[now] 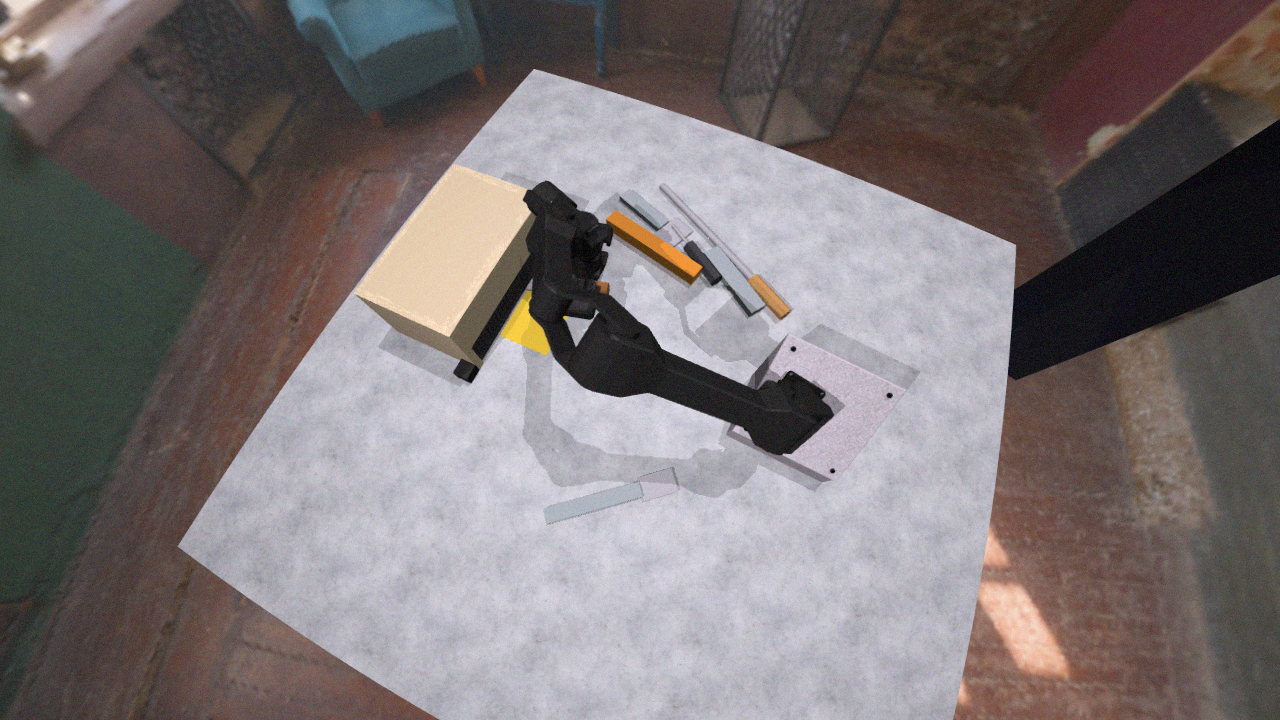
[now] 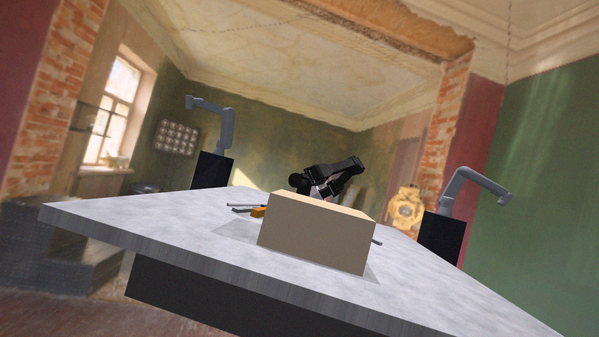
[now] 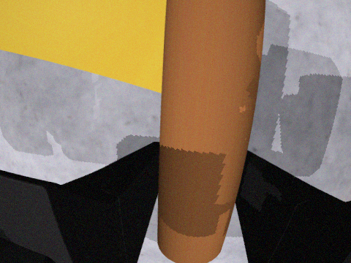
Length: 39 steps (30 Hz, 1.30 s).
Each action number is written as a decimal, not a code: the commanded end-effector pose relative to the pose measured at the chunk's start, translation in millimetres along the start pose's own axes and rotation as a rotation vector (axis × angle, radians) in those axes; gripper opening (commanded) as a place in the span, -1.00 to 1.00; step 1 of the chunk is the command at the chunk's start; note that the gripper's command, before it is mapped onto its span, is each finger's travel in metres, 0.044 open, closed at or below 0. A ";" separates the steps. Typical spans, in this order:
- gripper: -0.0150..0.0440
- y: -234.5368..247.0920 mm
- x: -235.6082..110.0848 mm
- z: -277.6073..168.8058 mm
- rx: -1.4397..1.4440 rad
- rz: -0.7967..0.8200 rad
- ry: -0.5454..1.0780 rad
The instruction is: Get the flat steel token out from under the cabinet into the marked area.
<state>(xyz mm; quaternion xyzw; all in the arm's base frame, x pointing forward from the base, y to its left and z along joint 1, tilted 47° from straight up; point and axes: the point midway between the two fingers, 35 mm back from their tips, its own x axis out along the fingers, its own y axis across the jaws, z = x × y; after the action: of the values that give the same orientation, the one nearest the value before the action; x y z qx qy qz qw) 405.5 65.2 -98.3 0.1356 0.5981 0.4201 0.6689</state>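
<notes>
Gripper [image 3: 197, 229], black parallel-jaw type, was clamped on an orange-brown round handle [image 3: 210, 102]. Wrist view showed the handle running up through the middle of frame w/ dark fingers on both sides near its lower end. Behind the handle lay the yellow marked area [image 3: 83, 10] on the mottled grey table [image 3: 63, 117]. Rest of the held tool past the handle wasn't visible, so couldn't tell its shape or where its far end sat.

Top view: black arm [image 1: 644, 358] reached from its pale square base plate [image 1: 872, 394] toward the tan box-shaped cabinet [image 1: 443, 255], wrist right beside the cabinet's dark slotted front [image 1: 496, 326]. A bit of the yellow patch [image 1: 519, 333] showed between arm and cabinet.

Flat steel token: not seen in any view; couldn't tell its position.

Off to the arm's far side lay a cluster of spare items, close together: an orange rectangular bar [image 1: 653, 246], a small grey flat strip [image 1: 642, 207], a thin grey rod [image 1: 693, 219], a short dark block [image 1: 702, 262] and a grey blade w/ an orange handle [image 1: 756, 291]. Well apart, on the arm's other side, lay a grey flat scraper w/ a pale end [image 1: 608, 497].
</notes>
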 end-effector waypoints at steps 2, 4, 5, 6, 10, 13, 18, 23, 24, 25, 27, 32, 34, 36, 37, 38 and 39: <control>-0.49 -0.5 0.4 4.6 0.003 -0.001 -0.002; -0.49 1.1 0.7 4.8 0.003 -0.001 -0.002; -0.49 2.0 0.9 4.8 0.003 -0.001 -0.002; -0.49 3.1 1.0 4.8 0.003 -0.001 -0.002; -0.49 8.7 1.8 4.8 0.003 0.000 -0.002; -0.49 12.3 2.5 4.7 0.003 0.000 -0.002; -0.49 17.3 2.9 4.6 0.004 0.000 -0.002; -0.49 20.5 3.0 4.5 0.004 0.001 -0.002; -0.49 20.5 3.1 4.5 0.004 0.001 -0.002; -0.49 20.5 3.1 4.5 0.004 0.001 -0.002; -0.49 20.5 3.1 4.5 0.004 0.001 -0.002; -0.49 20.4 3.1 3.9 0.004 0.001 -0.002; -0.49 20.1 3.1 2.7 0.004 0.000 -0.002; -0.49 19.8 3.1 0.9 0.004 0.000 -0.002; -0.49 19.7 3.1 -0.2 0.004 0.000 -0.002; -0.49 19.5 3.1 -1.3 0.004 0.000 -0.002; -0.49 19.4 3.1 -2.3 0.004 0.000 -0.002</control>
<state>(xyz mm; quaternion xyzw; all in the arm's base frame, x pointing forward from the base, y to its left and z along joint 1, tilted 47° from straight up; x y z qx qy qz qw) 400.6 78.9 -87.0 0.1373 0.5982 0.4169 0.6705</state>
